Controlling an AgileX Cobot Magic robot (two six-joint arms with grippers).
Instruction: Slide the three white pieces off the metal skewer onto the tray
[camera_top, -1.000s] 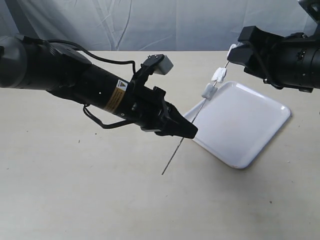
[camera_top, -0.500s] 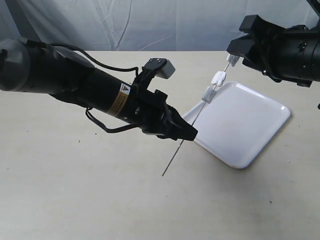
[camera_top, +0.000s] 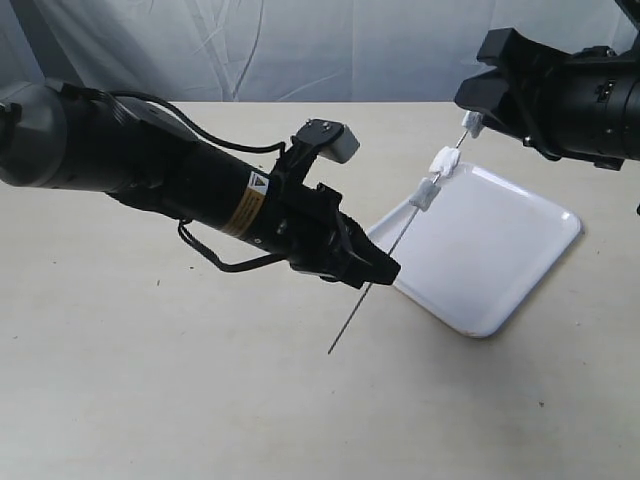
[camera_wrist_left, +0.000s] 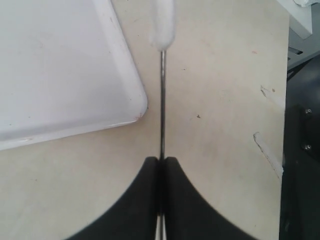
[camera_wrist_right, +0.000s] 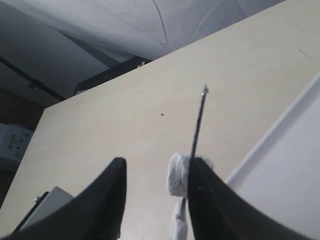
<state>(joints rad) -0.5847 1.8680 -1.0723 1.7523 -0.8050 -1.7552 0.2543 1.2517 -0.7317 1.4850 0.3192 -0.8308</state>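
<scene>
In the exterior view my left gripper (camera_top: 376, 271) is shut on the lower part of the metal skewer (camera_top: 398, 240), which slants up to the right over the tray (camera_top: 500, 250). Three white pieces sit on its upper half: the lowest (camera_top: 425, 194), the middle (camera_top: 443, 160) and the top one (camera_top: 473, 123). My right gripper (camera_top: 478, 108) is open at the skewer's top end. In the right wrist view the top piece (camera_wrist_right: 177, 180) lies between the jaws of that gripper (camera_wrist_right: 160, 162), against one finger (camera_wrist_right: 202, 200). The left wrist view shows its gripper (camera_wrist_left: 161, 162) clamped on the skewer (camera_wrist_left: 162, 100).
The tray's rounded corner (camera_wrist_left: 135, 102) lies close beside the skewer in the left wrist view. The beige tabletop (camera_top: 150, 380) stretches out to the left and front. A grey cloth backdrop (camera_top: 300, 50) hangs behind the table.
The left gripper and skewer have shifted slightly right and down. The right gripper has edged up very slightly, so the top piece now shows below it.
</scene>
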